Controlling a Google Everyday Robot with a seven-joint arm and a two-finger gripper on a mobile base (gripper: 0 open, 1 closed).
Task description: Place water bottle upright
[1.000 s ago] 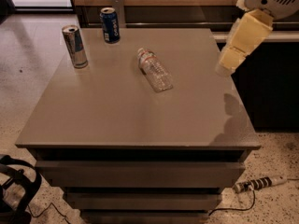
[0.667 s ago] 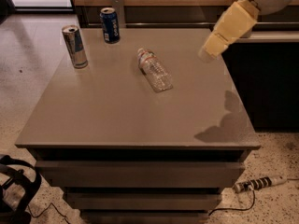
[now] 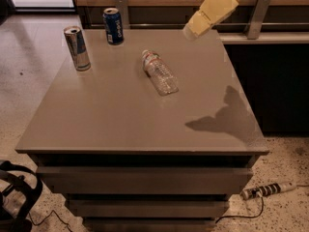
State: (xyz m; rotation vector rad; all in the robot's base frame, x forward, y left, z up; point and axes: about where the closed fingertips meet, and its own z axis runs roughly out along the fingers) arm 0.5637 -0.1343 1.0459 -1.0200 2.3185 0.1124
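Observation:
The water bottle point(image 3: 160, 73) is clear and ribbed, with a white cap and a thin whitish-red label band. It lies on its side near the middle of the grey table point(image 3: 120, 124), cap pointing to the far left. My gripper point(image 3: 193, 30) is a cream-coloured shape hanging in the air over the table's far right part. It is to the right of the bottle and beyond it, well above it and not touching it. Nothing shows in its hold.
A silver-blue slim can point(image 3: 77, 48) stands upright at the far left of the table. A blue drink can point(image 3: 113, 26) stands at the far edge. The arm's shadow point(image 3: 224, 117) falls on the right front. A cable plug point(image 3: 266, 190) lies on the floor at right.
My gripper has moved left and farther back over the table, from beside the right edge to above the far right part. The bottle and cans have not moved.

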